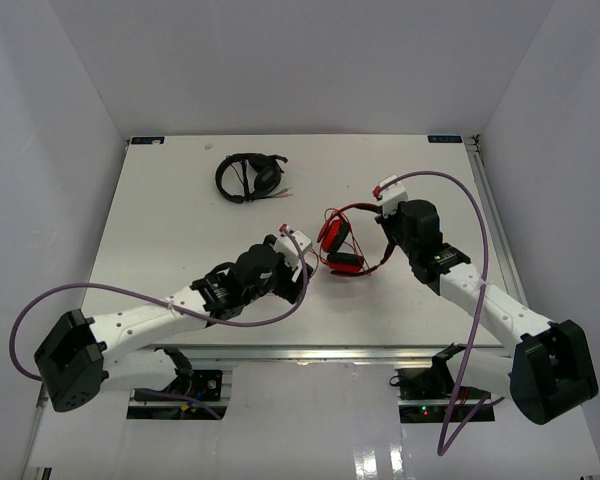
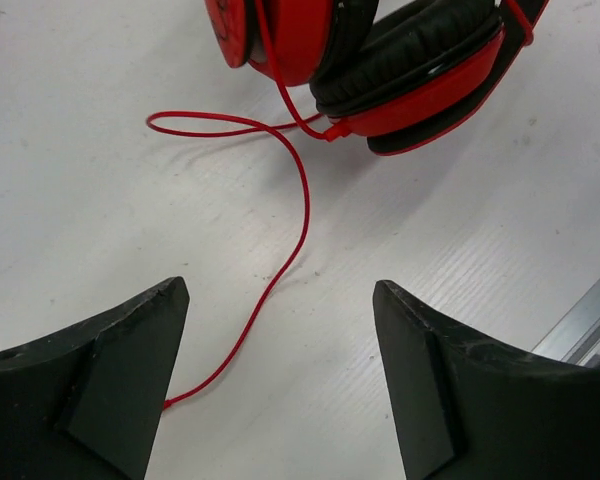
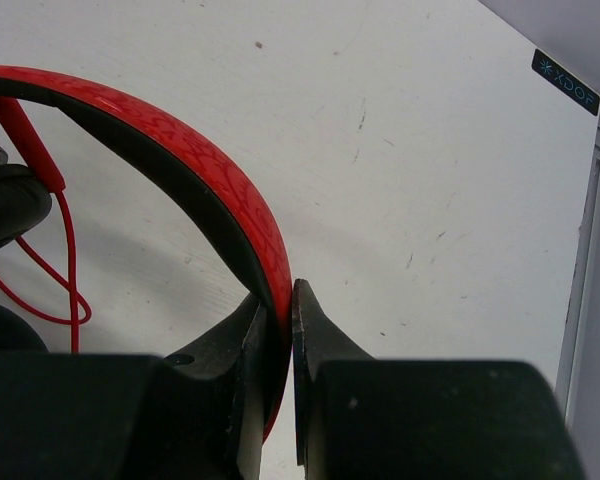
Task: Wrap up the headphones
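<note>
The red headphones (image 1: 342, 245) hang near the middle of the desk (image 1: 180, 220), between the two arms, with the ear cups (image 2: 410, 80) folded close together and held up off the desk surface. The right gripper (image 1: 390, 238) is clamped on them: in the right wrist view its jaws (image 3: 285, 295) are closed tight on the red headband (image 3: 180, 150), which arcs away to the left with a black inner lining. The left gripper (image 1: 305, 262) sits just beside the ear cups on their near left side; its jaws stand wide apart (image 2: 280, 290) and hold nothing. The thin red cable (image 2: 302, 200) leaves the lower ear cup, makes a flat loop to the left, then curves down across the bare desk (image 2: 80, 220) through the gap between the open fingers and passes out of sight behind the left finger (image 2: 110, 380); whether it touches that finger cannot be told. More red cable hangs in loose loops under the headband (image 3: 65, 280). A pair of black headphones (image 1: 250, 177) lies well apart, toward the far left of the desk, clear of both arms. A metal rail (image 3: 590, 250) runs along the desk's right edge, with a small dark label (image 3: 565, 82) at the far corner. Purple cables (image 1: 460, 190) arc over each arm
</note>
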You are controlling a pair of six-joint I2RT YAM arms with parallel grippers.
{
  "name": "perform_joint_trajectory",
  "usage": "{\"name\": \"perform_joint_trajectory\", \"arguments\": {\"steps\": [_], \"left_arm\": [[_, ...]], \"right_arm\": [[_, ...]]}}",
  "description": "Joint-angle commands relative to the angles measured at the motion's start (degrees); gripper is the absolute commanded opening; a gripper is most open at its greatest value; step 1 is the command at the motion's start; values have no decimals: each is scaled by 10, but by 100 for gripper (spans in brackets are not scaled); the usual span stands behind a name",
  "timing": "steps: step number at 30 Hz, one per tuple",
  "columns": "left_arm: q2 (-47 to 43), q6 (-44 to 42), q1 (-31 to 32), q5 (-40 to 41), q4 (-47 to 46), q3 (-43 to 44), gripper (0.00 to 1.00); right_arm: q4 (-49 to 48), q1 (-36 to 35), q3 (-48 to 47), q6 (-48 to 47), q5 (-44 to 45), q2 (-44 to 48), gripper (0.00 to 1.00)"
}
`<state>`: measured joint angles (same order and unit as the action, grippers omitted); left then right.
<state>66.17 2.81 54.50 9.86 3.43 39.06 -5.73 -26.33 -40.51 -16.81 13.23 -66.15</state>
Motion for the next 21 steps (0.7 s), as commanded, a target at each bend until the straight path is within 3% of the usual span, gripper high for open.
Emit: {"name": "perform_joint_trajectory", "arguments": {"steps": [1,8,16,21], "left_arm": [[61,34,-25,-93,-71,-13,86],[111,7,-56,-196,-136,-35,84],[209,-6,-59,-168,-165,-18,73],[246,-13,-59,-159,-165,-6,31]], "right_arm": [[-21,3,-37,31,-14,6,8],[-9,6,-34,34,-31,17,8],[1,8,-41,50,-46,10,8],[8,9,-43,55,-54,11,8]]}}
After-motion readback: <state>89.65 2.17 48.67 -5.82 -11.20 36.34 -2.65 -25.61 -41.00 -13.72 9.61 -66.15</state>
